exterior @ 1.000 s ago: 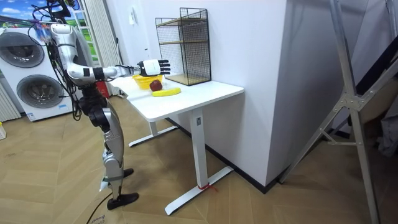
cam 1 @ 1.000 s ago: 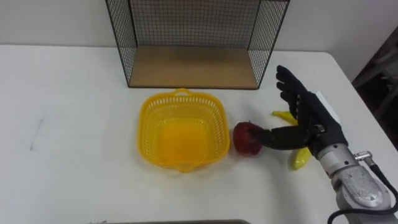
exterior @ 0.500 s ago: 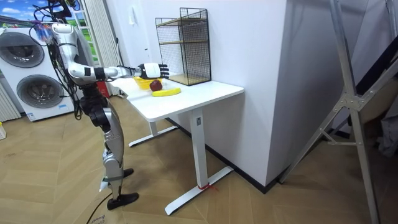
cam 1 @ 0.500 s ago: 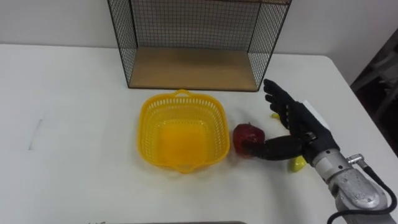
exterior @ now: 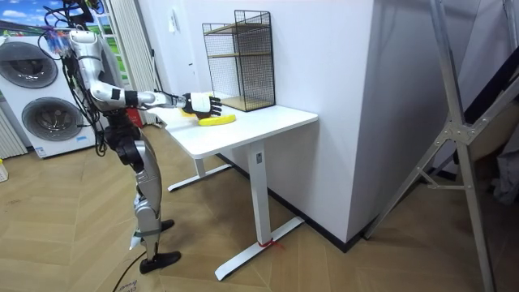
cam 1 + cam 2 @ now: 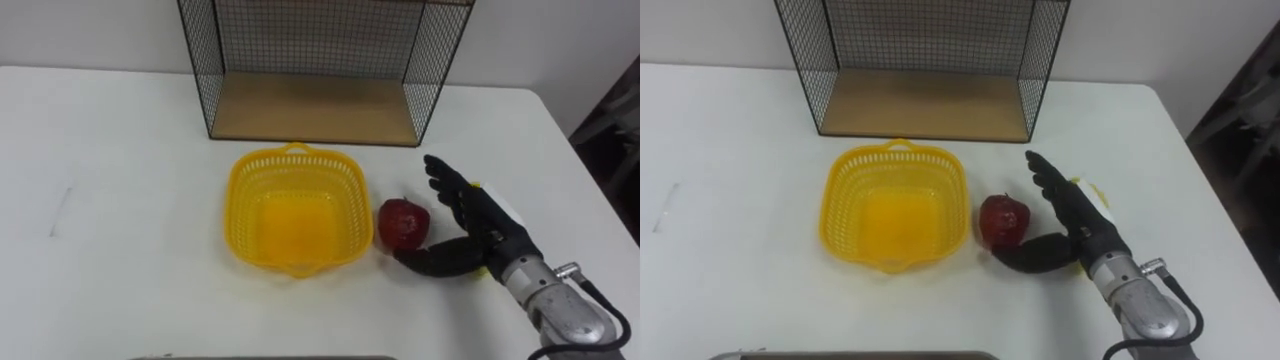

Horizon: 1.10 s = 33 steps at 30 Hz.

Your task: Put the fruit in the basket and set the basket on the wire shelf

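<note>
red apple (image 6: 404, 222) is sitting by the basket (image 6: 238, 205), probably hard and slippery. right robot hand (image 6: 478, 228) is reaching wide open beside it; grab round the middle.

Apple (image 6: 403, 222) sits just beside basket (image 6: 293, 210), flanked on its other side by the right robot hand (image 6: 484, 234). Open table (image 6: 120, 200) lies left of the basket. Shelf (image 6: 315, 105) front stands open behind.

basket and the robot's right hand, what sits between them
The red apple sits on the table between the yellow basket and the right hand, close beside the basket's rim; the left eye view shows it.
</note>
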{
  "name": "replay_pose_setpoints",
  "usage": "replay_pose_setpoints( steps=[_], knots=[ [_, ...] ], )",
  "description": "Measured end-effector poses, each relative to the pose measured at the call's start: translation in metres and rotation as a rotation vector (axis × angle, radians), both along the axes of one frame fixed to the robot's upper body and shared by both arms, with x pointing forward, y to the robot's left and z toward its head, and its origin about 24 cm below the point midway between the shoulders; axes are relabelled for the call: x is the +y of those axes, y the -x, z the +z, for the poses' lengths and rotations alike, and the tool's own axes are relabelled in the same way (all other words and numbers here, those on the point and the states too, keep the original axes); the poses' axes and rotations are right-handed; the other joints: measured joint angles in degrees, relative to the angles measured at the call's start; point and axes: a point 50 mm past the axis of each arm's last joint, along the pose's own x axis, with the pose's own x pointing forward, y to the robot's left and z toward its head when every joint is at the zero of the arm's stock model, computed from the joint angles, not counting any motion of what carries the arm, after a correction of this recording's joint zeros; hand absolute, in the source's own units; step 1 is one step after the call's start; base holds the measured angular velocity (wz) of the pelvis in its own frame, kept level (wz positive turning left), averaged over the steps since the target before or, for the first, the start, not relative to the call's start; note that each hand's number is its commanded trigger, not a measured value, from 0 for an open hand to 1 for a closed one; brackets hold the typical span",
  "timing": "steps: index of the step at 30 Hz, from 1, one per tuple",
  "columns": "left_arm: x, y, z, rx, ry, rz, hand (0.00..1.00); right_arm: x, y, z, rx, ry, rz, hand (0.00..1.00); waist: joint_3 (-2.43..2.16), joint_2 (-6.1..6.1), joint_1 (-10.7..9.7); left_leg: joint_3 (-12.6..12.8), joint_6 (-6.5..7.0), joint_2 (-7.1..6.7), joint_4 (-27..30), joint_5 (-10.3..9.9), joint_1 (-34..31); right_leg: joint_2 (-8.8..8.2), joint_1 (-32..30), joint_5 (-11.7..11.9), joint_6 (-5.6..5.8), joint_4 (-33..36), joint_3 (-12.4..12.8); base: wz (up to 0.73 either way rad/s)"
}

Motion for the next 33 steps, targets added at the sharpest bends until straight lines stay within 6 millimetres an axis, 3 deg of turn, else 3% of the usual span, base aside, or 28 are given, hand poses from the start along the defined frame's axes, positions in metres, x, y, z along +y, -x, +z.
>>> replay_pose_setpoints(
  steps=[6, 14, 15, 16, 17, 18, 20, 33],
  knots=[
    [0.0, 0.004, 0.0, 0.018, 0.01, 0.001, 0.0, 0.002, 0.002, -0.006, 0.024, 0.027, 0.014, 0.0, -0.05, 0.01, 0.4, -0.2, -0.01, 0.0, 0.0, 0.0, -0.3, 0.02, 0.1, 0.0, 0.0, 0.0, -0.1, 0.01],
    [0.001, -0.005, 0.001, 0.01, 0.002, -0.045, 0.0, 0.002, 0.003, -0.009, 0.027, 0.082, 0.018, 0.0, -0.1, -0.01, 0.7, -0.9, -0.01, -0.05, 0.9, 0.0, -0.9, 0.05, 0.2, 0.0, -0.03, 0.0, -0.7, 0.04],
    [0.001, -0.005, 0.001, 0.009, 0.002, -0.046, 0.0, 0.002, 0.002, -0.009, 0.027, 0.092, 0.021, 0.12, -0.1, 0.0, 0.8, -0.9, -0.01, -0.05, 0.9, 0.0, -0.9, 0.05, 0.2, 0.0, -0.02, 0.0, -0.7, 0.0],
    [0.001, -0.005, 0.001, 0.009, 0.002, -0.046, 0.0, 0.002, 0.002, -0.01, 0.027, 0.107, 0.027, 0.42, -0.09, -0.03, 0.9, -0.9, -0.01, -0.05, 0.9, 0.0, -1.0, 0.05, 0.2, 0.0, -0.02, 0.0, -0.6, 0.0],
    [0.002, -0.005, 0.001, 0.01, 0.001, -0.046, 0.0, 0.002, 0.002, -0.01, 0.028, 0.124, 0.032, 0.82, -0.08, -0.06, 1.0, -0.9, -0.01, -0.06, 0.9, 0.0, -1.0, 0.05, 0.2, 0.0, -0.02, 0.0, -0.6, 0.0],
    [0.002, -0.005, 0.001, 0.01, 0.001, -0.046, 0.0, 0.002, 0.002, -0.01, 0.027, 0.134, 0.035, 0.95, -0.08, -0.07, 1.0, -0.9, -0.01, -0.06, 0.9, 0.0, -1.0, 0.06, 0.2, 0.0, -0.02, 0.0, -0.5, 0.0],
    [0.002, -0.004, 0.0, 0.017, 0.0, -0.048, 0.0, 0.002, 0.002, -0.009, 0.019, 0.163, 0.032, 1.0, -0.07, -0.05, 1.1, -1.1, -0.01, -0.06, 1.4, -0.1, -1.4, 0.1, 0.2, 0.0, -0.03, 0.0, -0.5, 0.02],
    [0.002, -0.004, 0.0, 0.038, -0.01, -0.06, 0.0, -0.003, -0.012, -0.007, -0.028, 0.239, -0.053, 1.0, -0.09, 0.53, 1.2, -1.5, -0.02, -0.05, 1.9, -0.3, -1.9, 0.25, 0.4, 0.0, -0.07, 0.0, -0.1, 0.01]
  ],
)
